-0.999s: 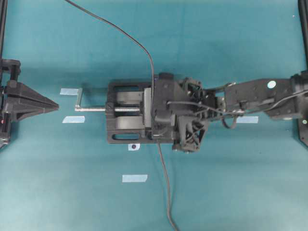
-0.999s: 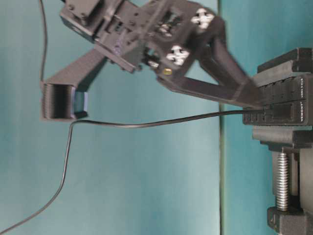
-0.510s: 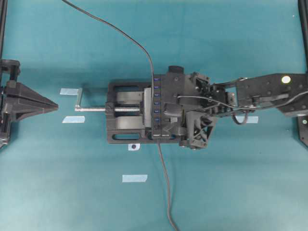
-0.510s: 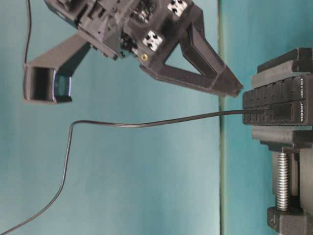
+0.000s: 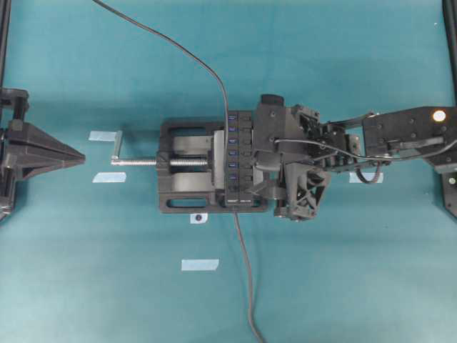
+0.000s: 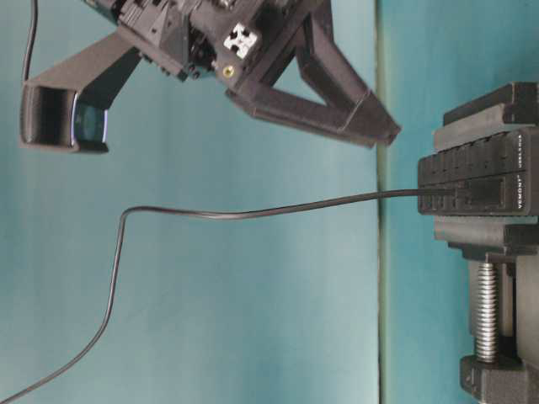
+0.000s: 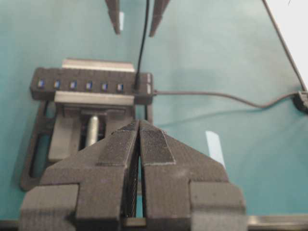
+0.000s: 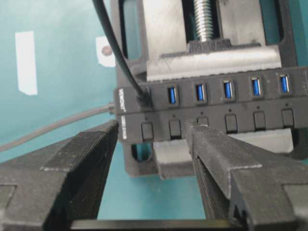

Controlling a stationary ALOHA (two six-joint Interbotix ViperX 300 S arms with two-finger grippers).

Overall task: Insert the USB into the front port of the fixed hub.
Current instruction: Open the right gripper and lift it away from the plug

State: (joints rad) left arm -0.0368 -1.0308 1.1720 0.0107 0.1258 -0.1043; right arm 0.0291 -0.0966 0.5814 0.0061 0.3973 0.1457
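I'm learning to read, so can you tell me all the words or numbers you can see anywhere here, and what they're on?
White brand lettering on the labelled end of the hub: too blurred to spell; it may begin "VEMONT", but I can't be sure.
The same white print on the hub in the right wrist view: too small to read.
Pale tape strips on the table: blank.
Vise, both grippers, cable: no writing visible.

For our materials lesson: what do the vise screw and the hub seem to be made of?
Vise screw: probably bare steel, judging by its shiny silver threads. Hub: likely moulded plastic, with a matte black body and glossy blue port inserts.
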